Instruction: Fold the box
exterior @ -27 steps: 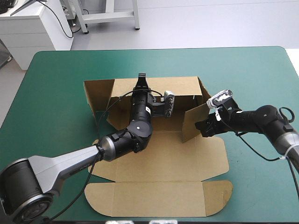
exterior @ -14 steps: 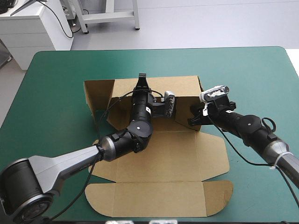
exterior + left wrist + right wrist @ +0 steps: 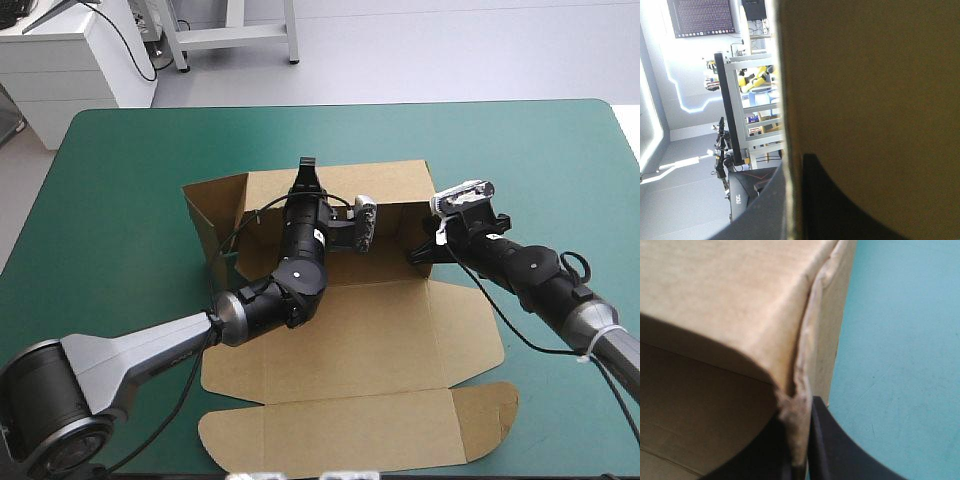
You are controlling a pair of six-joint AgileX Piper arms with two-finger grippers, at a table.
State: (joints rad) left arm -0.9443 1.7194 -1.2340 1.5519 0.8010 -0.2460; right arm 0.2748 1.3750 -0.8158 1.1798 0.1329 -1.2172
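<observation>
The brown box [image 3: 350,330] lies open in the middle of the teal-green table, its back wall [image 3: 390,185] raised and its lid [image 3: 350,430] flat toward the front edge. My left gripper [image 3: 305,168] pinches the top edge of the back wall. In the left wrist view the left gripper [image 3: 794,165] is shut on the board [image 3: 865,75], which runs up between the fingers. My right gripper [image 3: 420,255] is at the box's right rear corner. In the right wrist view the right gripper [image 3: 797,415] is shut on the creased corner flap [image 3: 807,340].
The left side flap [image 3: 212,212] stands up at an angle beside the back wall. Bare teal-green cover [image 3: 560,160] stretches right of the box and beyond the back wall. The lid's rounded tab [image 3: 495,410] reaches toward the front right.
My right arm swung in to the box's right rear corner, pushing the side flap against the back wall, and its fingers closed on the board. The box's front shifted slightly right. The left arm held still.
</observation>
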